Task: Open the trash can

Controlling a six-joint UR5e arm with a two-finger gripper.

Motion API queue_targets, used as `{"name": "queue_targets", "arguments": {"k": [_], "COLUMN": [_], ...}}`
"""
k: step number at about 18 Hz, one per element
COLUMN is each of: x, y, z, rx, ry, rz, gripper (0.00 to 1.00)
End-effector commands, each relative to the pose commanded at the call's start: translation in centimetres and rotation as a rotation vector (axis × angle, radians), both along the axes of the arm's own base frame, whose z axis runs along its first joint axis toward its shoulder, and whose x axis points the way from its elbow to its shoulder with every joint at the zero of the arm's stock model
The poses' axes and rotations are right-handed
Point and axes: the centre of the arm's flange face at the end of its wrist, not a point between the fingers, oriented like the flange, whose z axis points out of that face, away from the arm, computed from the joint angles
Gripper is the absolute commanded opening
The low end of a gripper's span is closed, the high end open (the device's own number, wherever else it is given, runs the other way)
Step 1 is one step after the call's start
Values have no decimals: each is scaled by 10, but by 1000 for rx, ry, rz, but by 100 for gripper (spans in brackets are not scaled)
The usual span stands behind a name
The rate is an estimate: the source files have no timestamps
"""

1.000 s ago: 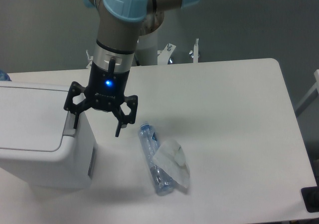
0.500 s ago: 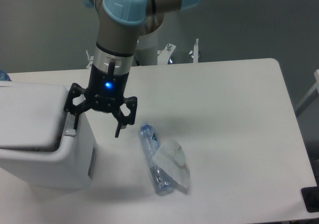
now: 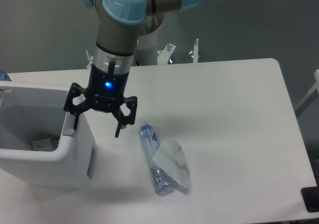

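The white trash can (image 3: 70, 167) stands at the table's left edge. Its lid is up and shows at most as a thin white sliver at the picture's left edge. The grey inside is exposed, with some crumpled rubbish (image 3: 45, 143) at the bottom. My gripper (image 3: 96, 127) is open and empty and points down at the can's right rim. Its left finger (image 3: 75, 120) rests at the rim where the push tab sits. Its right finger (image 3: 118, 128) hangs over the table beside the can.
A crushed clear plastic bottle (image 3: 149, 152) lies on the white table (image 3: 229, 109) just right of the gripper, with a crumpled clear wrapper (image 3: 173, 160) on it. A black object (image 3: 311, 199) sits at the table's front right corner.
The lid lay flat and shut a second ago, had begun to lift half a second ago, and now stands fully up. The gripper has hardly moved.
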Motion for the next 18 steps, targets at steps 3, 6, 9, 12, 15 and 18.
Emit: {"name": "queue_targets", "arguments": {"k": [3,6,9,12,15,18], "x": [-20,-48,-72,-111,-154,-197], "y": [13,18,5,-16,-40,-68], "z": [-3,-12,-16,-20,-47,-71], "rx": [-38,-130,-198,-222,-280,-337], "ry": [62,191,303,330,329,340], "rz": [34,74,22,23,1,-62], "gripper": [100,100,100,100,100,100]}}
